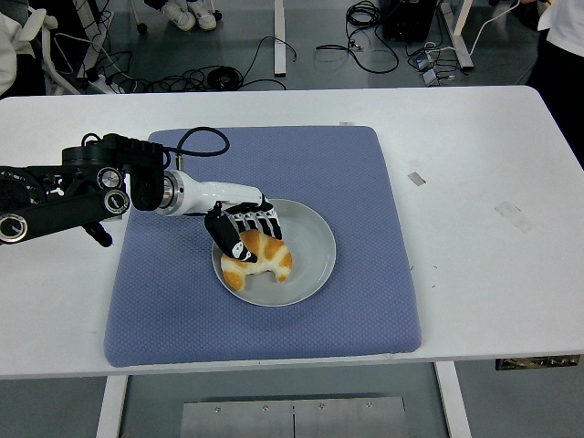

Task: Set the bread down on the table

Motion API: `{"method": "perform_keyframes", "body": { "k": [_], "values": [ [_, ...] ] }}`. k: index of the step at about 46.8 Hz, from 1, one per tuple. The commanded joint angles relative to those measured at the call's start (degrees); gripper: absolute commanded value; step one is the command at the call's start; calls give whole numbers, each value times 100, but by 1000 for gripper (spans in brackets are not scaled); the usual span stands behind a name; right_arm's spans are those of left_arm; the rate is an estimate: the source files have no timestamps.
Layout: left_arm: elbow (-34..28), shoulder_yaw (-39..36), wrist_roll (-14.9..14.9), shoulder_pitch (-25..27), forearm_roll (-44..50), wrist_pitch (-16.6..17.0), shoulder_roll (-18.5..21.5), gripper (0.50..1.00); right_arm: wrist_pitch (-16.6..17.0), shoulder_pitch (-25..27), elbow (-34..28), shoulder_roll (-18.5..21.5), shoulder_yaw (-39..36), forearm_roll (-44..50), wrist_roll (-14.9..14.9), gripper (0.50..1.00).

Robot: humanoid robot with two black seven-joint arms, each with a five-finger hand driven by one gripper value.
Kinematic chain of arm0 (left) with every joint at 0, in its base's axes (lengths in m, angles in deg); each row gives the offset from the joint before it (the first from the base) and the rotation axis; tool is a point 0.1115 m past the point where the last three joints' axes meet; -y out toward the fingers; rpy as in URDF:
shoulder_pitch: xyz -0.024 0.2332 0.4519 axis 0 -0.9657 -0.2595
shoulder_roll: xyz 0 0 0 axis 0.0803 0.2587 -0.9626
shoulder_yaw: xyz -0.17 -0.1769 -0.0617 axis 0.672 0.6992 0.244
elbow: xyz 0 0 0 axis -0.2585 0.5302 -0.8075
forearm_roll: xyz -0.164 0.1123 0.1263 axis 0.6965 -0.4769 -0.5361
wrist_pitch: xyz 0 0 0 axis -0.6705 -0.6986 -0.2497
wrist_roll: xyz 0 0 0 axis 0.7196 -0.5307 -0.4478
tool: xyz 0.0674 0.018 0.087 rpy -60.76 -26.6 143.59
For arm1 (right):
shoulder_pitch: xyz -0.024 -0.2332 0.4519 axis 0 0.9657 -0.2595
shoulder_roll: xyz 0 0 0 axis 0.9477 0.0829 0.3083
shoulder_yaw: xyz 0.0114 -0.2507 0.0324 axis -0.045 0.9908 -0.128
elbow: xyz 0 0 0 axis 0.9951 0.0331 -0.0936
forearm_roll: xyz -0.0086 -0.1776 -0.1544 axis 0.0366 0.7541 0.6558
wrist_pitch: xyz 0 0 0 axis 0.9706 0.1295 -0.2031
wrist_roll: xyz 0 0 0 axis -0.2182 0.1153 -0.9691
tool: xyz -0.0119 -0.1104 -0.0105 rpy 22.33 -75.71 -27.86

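left hand [239, 227] low, fingers [260, 217] curled

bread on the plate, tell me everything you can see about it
The bread is a golden-brown croissant, curved, with paler bands across its crust and a lighter end at lower left. It lies on the left part of the grey plate, which sits on the blue mat. The left hand closes on its upper edge, thumb over the top.

The left hand [239, 228] is gripping the golden crescent-shaped bread [258, 261] over the round grey plate [310, 239] on the blue mat [365, 182].
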Motion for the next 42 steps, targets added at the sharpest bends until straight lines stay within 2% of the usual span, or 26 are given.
{"method": "perform_keyframes", "body": {
  "k": [1,2,13,32,42],
  "values": [
    [0,-1,4,18,-17,-2,10,516,1,0,0,0,0,0,0,1000],
    [0,-1,4,36,-35,-2,11,500,1,0,0,0,0,0,0,1000],
    [17,25,4,220,-44,-10,151,500,1,0,0,0,0,0,0,1000],
    [140,104,21,300,-79,-2,872,500,1,0,0,0,0,0,0,1000],
    [606,104,144,221,-105,-2,1004,500,1,0,0,0,0,0,0,1000]
  ]
}}
